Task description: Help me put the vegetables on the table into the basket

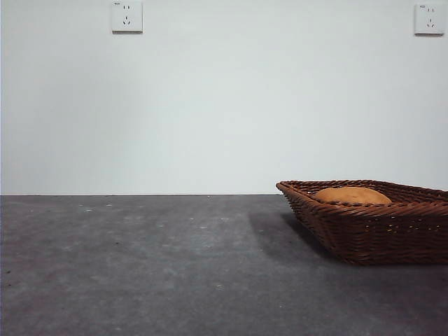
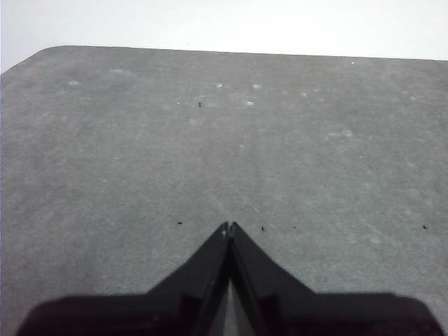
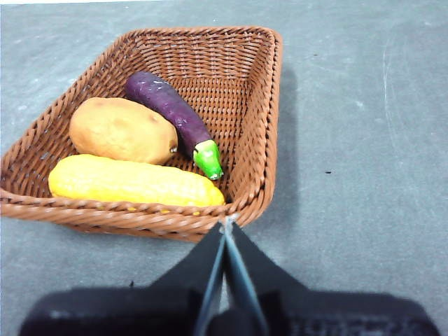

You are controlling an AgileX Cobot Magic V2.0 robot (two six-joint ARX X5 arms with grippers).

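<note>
The brown wicker basket holds all three vegetables in the right wrist view: a yellow corn cob, a brown potato and a dark-purple eggplant with a green stem end. My right gripper hangs shut and empty just outside the basket's near rim. In the front view the basket stands at the right on the table, with only the potato showing above its rim. My left gripper is shut with nothing in it, over bare table.
Two wall sockets sit high on the white wall behind the table. The table's far edge and a rounded corner show in the left wrist view.
</note>
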